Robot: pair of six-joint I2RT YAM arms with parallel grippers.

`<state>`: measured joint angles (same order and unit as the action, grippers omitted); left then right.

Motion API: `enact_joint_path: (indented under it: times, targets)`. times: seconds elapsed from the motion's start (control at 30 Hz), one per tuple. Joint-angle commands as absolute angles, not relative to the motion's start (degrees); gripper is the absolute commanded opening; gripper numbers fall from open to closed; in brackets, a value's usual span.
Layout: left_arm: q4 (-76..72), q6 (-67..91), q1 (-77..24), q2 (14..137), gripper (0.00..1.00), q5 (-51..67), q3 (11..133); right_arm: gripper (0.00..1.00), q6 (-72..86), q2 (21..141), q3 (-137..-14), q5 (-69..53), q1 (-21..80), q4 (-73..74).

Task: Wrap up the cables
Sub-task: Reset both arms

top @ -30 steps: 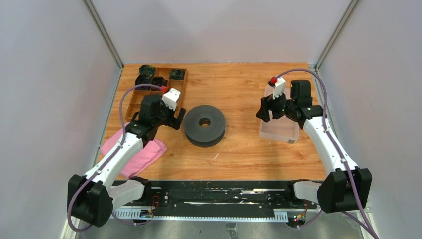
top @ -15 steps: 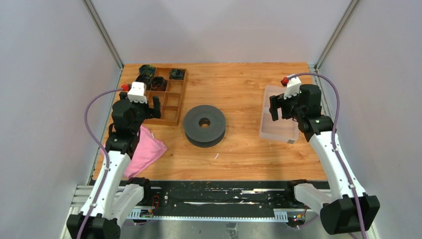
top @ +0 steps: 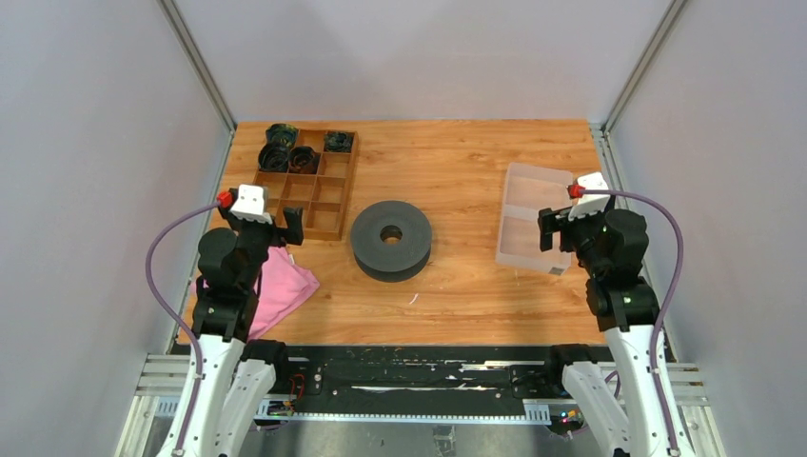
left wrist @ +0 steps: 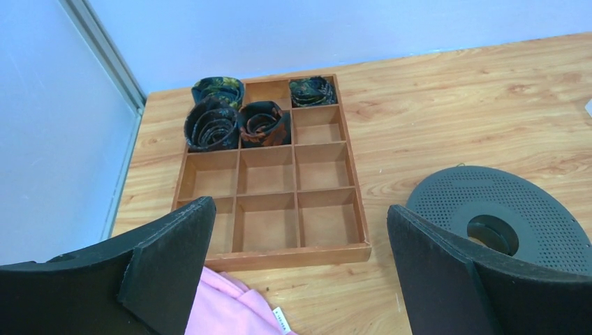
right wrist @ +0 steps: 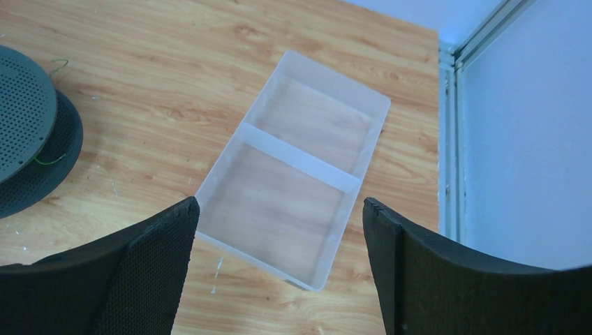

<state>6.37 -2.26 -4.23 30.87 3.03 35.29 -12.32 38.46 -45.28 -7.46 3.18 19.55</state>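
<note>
Cables (right wrist: pixel 43 160) — thread-thin green wire — peek out at the rim of the grey spool (right wrist: pixel 21 105), unheld. Left gripper (left wrist: pixel 299 206) and right gripper (right wrist: pixel 279 202): fingers wide apart, empty. Expect light, limp, snag-prone wire; you should pinch a free end gently, not mid-length.

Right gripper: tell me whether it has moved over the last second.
Yes. The right gripper has moved up and rightward across the clear tray.

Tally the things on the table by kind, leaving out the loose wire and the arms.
Dark rolls: 4
Wooden tray: 1
Grey spool: 1
Clear box: 1
Pink cloth: 1
Total: 8
</note>
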Motion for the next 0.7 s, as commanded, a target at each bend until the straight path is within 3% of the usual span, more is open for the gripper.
enact_joint_path:
  times: [0.0,0.67]
  targets:
    - [7.8,-3.9,-3.9,29.1,0.98,3.7,37.7,0.86,-14.9,36.9,-44.4,-9.7,1.5,17.4]
    - [16.2,-9.4,-3.9,28.1,0.98,1.8,42.2,0.86,-15.7,36.0,-44.7,-7.3,1.2,18.0]
